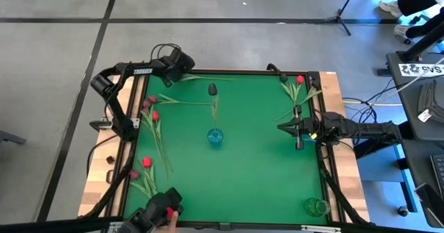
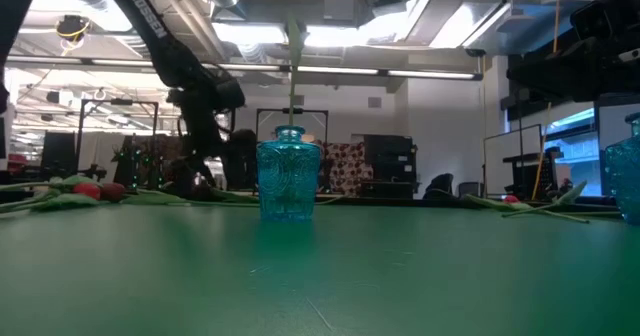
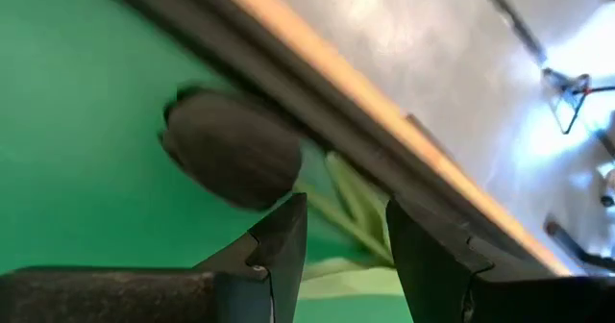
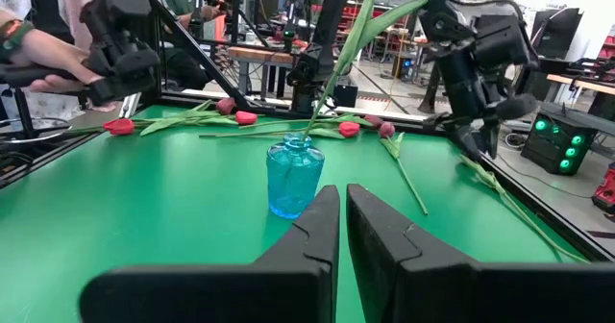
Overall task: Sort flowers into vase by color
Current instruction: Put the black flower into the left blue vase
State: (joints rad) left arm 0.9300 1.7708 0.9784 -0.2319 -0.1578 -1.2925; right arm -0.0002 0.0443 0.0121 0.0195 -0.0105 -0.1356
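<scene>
A dark tulip lies by the table's far rail at the far left; its head (image 3: 231, 150) and green stem (image 3: 341, 203) show in the left wrist view. My left gripper (image 3: 346, 241) slants down over it, open, one finger on either side of the stem just behind the head. From above, the arm (image 1: 173, 61) hides that head and only the stem (image 1: 208, 77) shows. A blue vase (image 1: 215, 137) at mid-table holds one flower upright with a black head (image 1: 212, 89). My right gripper (image 1: 281, 127) waits shut at the right.
Red and maroon tulips lie along the left side (image 1: 151, 111) and near left (image 1: 146, 162), and more at the far right (image 1: 300, 80). A green vase (image 1: 316, 206) stands at the near right corner. A person's hand (image 1: 168, 218) shows at the near left edge.
</scene>
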